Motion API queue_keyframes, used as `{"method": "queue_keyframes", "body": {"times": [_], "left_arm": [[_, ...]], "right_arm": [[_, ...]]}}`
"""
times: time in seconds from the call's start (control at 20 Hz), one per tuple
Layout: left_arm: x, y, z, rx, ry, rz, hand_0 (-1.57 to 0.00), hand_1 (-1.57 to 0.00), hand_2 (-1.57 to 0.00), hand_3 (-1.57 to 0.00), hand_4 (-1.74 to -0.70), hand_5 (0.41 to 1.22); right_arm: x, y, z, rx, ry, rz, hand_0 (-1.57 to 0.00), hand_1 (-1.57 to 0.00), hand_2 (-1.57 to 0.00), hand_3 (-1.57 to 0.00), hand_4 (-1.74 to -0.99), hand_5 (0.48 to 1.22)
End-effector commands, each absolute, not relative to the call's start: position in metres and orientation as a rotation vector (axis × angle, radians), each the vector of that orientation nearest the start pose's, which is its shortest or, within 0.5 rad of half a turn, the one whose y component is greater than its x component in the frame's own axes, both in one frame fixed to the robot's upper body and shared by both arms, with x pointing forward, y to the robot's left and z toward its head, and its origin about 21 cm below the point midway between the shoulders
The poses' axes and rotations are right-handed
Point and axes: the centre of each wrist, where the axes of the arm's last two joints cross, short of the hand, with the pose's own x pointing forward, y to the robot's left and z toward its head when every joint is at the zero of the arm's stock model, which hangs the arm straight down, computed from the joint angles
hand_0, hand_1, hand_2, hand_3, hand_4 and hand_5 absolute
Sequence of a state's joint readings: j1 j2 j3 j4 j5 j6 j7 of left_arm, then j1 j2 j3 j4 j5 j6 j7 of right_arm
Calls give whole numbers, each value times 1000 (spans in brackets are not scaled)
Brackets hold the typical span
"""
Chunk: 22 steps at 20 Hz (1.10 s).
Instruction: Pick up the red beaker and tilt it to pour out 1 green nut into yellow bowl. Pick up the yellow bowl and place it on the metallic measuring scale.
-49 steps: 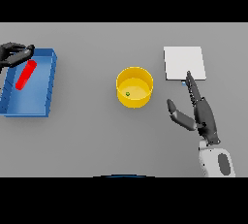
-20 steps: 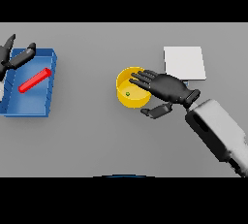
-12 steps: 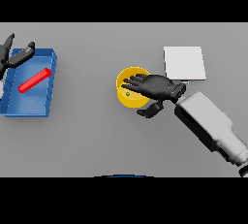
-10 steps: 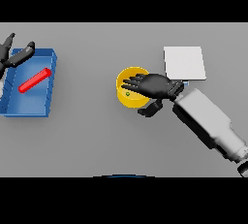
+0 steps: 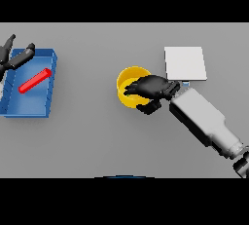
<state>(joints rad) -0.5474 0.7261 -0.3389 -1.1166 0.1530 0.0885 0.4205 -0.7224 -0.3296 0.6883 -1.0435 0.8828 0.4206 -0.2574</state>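
Under the right hand (image 5: 151,87) sits the yellow bowl (image 5: 127,84), fingers curled over its near rim, apparently gripping, metallic scale (image 5: 185,63) just beyond the wrist, left hand (image 5: 14,58) spread loose above red beaker (image 5: 35,80) in blue tray (image 5: 44,106).

Dark right hand (image 5: 154,86), boxy white-grey forearm, seemingly dark joint, dark left hand (image 5: 14,58)

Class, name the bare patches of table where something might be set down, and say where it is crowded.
Free: the table between blue tray and yellow bowl, and all along the front. Crowded: right hand on the bowl, beside the scale.
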Motion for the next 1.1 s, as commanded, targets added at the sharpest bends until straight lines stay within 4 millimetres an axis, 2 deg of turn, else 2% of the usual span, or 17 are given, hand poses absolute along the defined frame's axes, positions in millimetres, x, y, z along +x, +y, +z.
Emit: {"method": "queue_keyframes", "body": {"times": [0.0,0.05,0.15,0.2,0.35,0.5,0.65,0.8,0.95,1.05], "left_arm": [[364,335,106,577,-1131,-470,1,1,1,1,-789,710],[365,337,104,581,-1129,-471,1,1,1,1,-788,710],[365,336,103,575,-1138,-472,1,1,1,1,-787,707],[365,337,101,576,-1135,-470,1,1,1,1,-787,707],[368,336,99,581,-1128,-473,1,1,1,1,-784,711],[365,341,104,581,-1133,-477,1,1,1,1,-785,712],[366,335,104,569,-1132,-478,1,1,1,1,-782,703],[364,335,102,581,-1140,-491,1,1,1,1,-774,706],[365,333,108,579,-1150,-484,1,1,1,1,-776,702],[367,334,109,567,-1147,-476,1,1,1,1,-782,702]], "right_arm": [[367,-130,45,-318,-1240,2121,-455,-407,-349,-322,-1363,957],[367,-135,45,-315,-1236,2123,-678,-640,-594,-572,-1435,1010],[364,-134,44,-301,-1244,2121,-999,-975,-945,-792,-1540,1086],[363,-135,46,-301,-1241,2131,-1114,-1094,-1071,-882,-1578,1113],[363,-134,48,-301,-1215,2128,-1337,-1327,-1246,-1066,-1658,1166],[365,-136,50,-281,-1214,2127,-1451,-1446,-1330,-1171,-1698,1193],[365,-134,59,-281,-1235,2120,-1510,-1507,-1387,-1195,-1719,1207],[365,-146,76,-297,-1235,2107,-1540,-1538,-1447,-1165,-1730,1214],[366,-151,96,-346,-1221,2088,-1555,-1554,-1491,-1153,-1735,1217],[365,-152,109,-401,-1226,2071,-1561,-1560,-1433,-1215,-1737,1219]]}}
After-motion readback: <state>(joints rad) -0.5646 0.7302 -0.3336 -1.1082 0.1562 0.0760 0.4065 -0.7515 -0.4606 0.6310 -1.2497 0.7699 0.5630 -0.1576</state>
